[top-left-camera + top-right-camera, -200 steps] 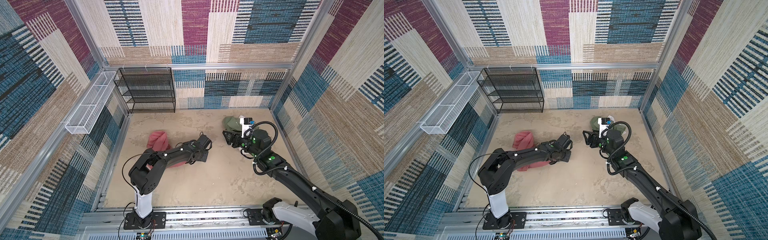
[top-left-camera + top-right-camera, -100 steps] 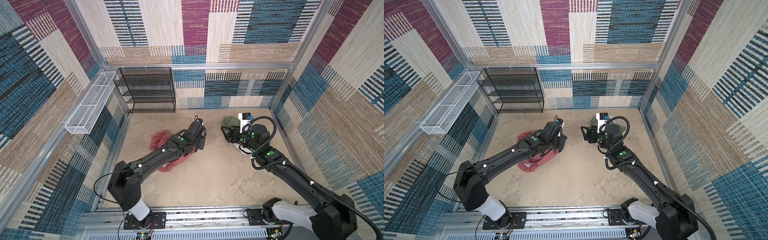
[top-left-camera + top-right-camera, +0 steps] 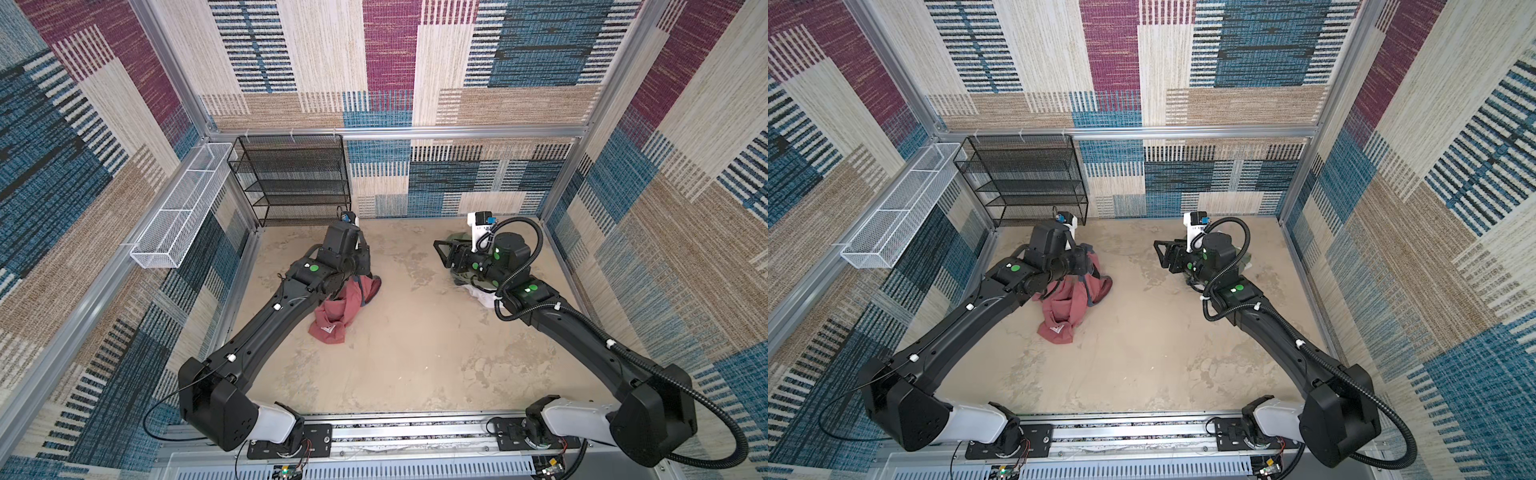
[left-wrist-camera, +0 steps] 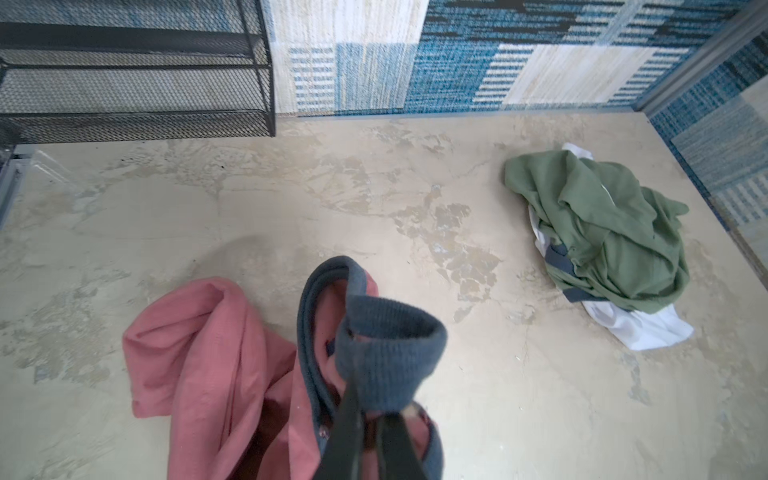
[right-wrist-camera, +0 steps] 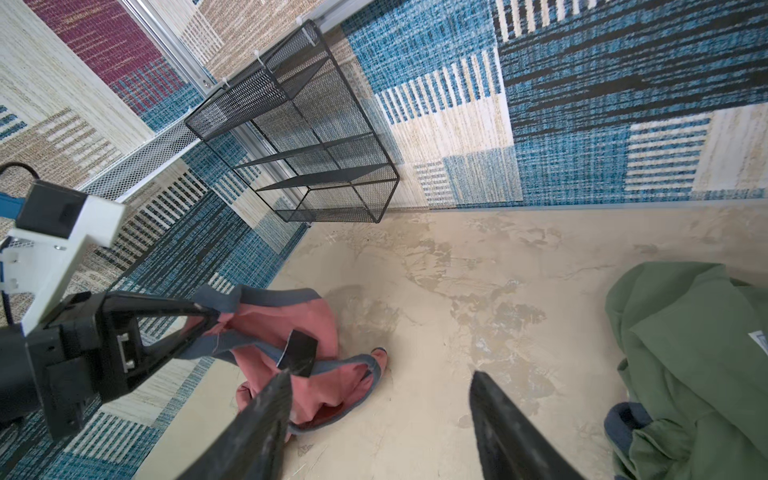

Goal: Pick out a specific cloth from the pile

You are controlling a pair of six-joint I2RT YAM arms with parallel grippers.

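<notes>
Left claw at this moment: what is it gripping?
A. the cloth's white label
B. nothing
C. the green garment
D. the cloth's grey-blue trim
D: the left wrist view shows the left claw shut on a loop of the trim, with the rest of the cloth draped to the floor.

A black mesh shelf rack (image 3: 291, 178) is positioned against the back wall, near and just beyond the left fingers (image 4: 347, 432). A white wire basket (image 3: 178, 208) is mounted on the side wall, well apart from the right fingers (image 5: 257, 428). A mottled beige floor (image 3: 415, 353) is seen below both. Patterned woven panels (image 3: 390, 54) are held in an aluminium frame (image 3: 415, 132).
</notes>
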